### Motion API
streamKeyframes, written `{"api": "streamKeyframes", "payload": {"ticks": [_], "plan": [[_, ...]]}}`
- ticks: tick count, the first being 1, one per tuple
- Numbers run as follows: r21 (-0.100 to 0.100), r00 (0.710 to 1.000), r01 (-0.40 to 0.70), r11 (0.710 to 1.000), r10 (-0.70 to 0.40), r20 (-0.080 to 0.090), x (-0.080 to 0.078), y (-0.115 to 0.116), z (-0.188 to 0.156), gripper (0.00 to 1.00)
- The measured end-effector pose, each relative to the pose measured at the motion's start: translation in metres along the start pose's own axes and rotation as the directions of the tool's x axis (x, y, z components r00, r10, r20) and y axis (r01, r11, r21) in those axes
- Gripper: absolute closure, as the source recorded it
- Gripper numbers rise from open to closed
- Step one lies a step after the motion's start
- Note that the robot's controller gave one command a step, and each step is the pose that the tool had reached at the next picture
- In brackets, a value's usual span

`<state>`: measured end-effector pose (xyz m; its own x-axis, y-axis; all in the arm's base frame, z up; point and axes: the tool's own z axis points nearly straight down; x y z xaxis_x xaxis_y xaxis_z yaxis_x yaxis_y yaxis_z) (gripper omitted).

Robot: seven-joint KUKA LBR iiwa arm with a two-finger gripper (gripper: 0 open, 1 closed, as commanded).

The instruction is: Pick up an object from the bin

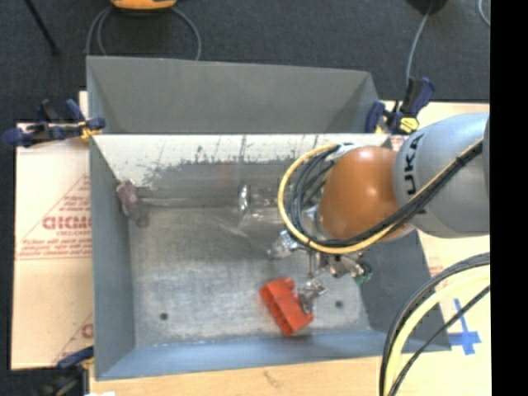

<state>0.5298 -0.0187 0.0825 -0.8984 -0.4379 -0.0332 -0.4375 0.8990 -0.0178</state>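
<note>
Gripper low in the bin, lower middle of the frame, right at the right-hand edge of a red block. From where I stand I can't tell whether it's spread or closed, or whether it has anything in it, because the wrist hardware sits right over it.

Biggest thing first: the grey bin, floor mostly bare, with steep walls all round. Then the arm, coming in from the right of the frame, its orange cover bulging over the bin's right side and a yellow-and-black cable loop hanging off it.

Next down, the red block: chunky, oblong, lying at a slant close to the front wall. Up from it, towards the back wall at frame centre, lies a clear glassy thing, hard to read against the metal. Smallest, far off at the left end of the back wall, is a little purplish piece.

Now the worry. The gripper looks off to one side of the block, not centred over it. Close there and I'd expect it to catch just a corner, so the block could twist, squirt out or skid into the front wall. The other risk is that cable loop. It hangs near the clear thing, and a swing of the wrist might knock it.
</note>
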Motion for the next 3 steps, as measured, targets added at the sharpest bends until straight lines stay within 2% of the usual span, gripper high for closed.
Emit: {"api": "streamKeyframes", "payload": {"ticks": [1, 2, 3], "plan": [[0.01, 0.984, 0.178, 0.984, -0.178, 0.006, -0.017, 0.037, -0.002, 0.0], [0.009, 0.884, 0.468, 0.884, -0.468, 0.014, -0.012, 0.048, -0.003, 0.0], [0.005, 0.885, 0.466, 0.885, -0.466, 0.0, -0.008, 0.045, -0.004, 1.0]]}}
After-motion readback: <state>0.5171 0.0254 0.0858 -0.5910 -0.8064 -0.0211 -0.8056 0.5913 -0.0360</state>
